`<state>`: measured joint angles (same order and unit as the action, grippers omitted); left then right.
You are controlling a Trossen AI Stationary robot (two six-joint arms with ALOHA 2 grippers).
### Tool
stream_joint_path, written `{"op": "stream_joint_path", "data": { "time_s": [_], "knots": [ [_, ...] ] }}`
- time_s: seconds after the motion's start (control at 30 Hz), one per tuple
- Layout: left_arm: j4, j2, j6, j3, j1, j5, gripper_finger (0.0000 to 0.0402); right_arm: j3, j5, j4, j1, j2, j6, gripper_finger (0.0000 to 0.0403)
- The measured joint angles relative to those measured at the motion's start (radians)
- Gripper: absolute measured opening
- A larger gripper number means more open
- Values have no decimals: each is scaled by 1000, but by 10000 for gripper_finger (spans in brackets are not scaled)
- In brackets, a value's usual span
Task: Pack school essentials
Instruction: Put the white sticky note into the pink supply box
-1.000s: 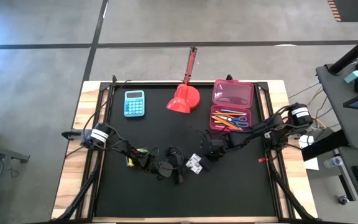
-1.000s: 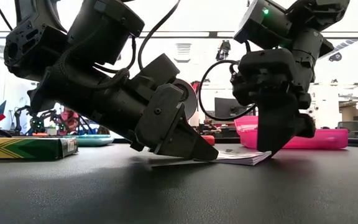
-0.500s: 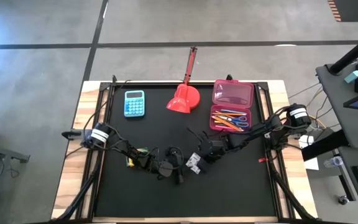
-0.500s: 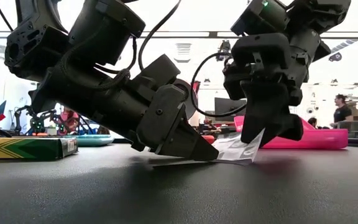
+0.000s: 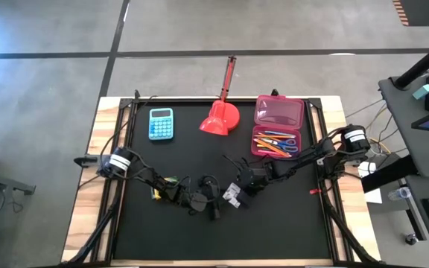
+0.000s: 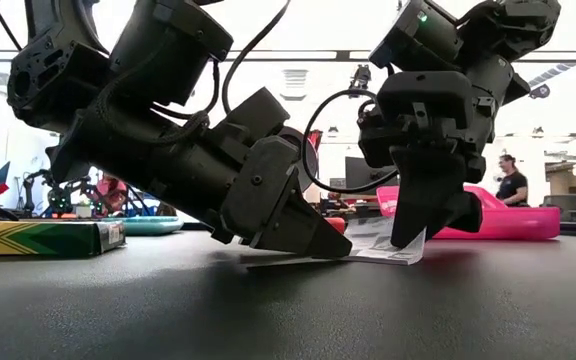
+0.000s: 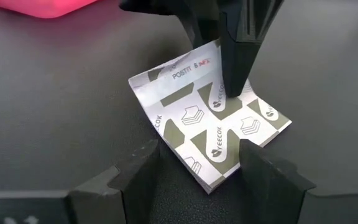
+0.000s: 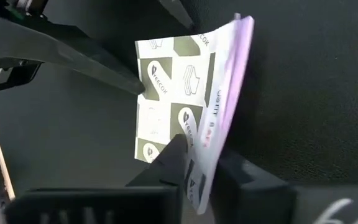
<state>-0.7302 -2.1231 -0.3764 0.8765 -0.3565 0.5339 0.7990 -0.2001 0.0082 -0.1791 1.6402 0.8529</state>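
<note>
The white square with an olive print, a sticky-note pad (image 5: 233, 196) (image 7: 219, 121), lies at the middle of the black mat. My right gripper (image 8: 204, 165) (image 5: 241, 189) is shut on its far edge. My left gripper (image 7: 197, 165) (image 5: 217, 202) is open and low on the mat, its fingers on either side of the pad's near corner (image 7: 213, 182). The pink pencil case (image 5: 278, 112) lies open at the far right with pencils and blue-handled scissors (image 5: 275, 143) in its tray. The crayon box (image 6: 43, 238) lies flat by my left arm. My left gripper has one fingertip (image 8: 126, 79) against the pad's side edge (image 8: 143, 92); the other finger stands clear. It comes in low and slanting from the table's left. My right gripper pinches the pad's far edge (image 8: 199, 146) between its two fingers, slanting down from the right. That edge is raised off the mat, and the opposite end (image 6: 268, 263) stays down.
A light-blue calculator (image 5: 161, 123) lies at the far left and a red desk lamp (image 5: 220, 115) at the far middle. Cables run along both arms. A person stands in the room behind the table (image 6: 511, 180). The mat's near half (image 5: 222, 238) is bare.
My right gripper has tipped and rolled over the pad's far end. That end has come up off the mat and now stands tilted, while the end by my left gripper has stayed down.
</note>
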Motion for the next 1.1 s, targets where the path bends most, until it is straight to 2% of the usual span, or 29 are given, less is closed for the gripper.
{"op": "stream_joint_path", "data": {
  "time_s": [0.13,0.5,0.63,0.77,0.93,1.1],
  "knots": [
    [-30,-1,2,0,0,-1,203,0,1,0,0,0,0,11],
    [-26,72,27,-4,2,-13,203,0,-13,-63,4,-23,-9,9],
    [-4,107,27,-4,0,-52,203,-1,-1,-115,21,-61,-41,9],
    [-11,128,50,-2,-2,-83,203,21,61,-241,55,-126,-105,9],
    [-8,133,50,0,-3,-88,203,55,188,-472,118,-240,-174,9],
    [-7,134,50,0,-3,-88,203,65,334,-679,180,-374,-173,9]
  ]
}}
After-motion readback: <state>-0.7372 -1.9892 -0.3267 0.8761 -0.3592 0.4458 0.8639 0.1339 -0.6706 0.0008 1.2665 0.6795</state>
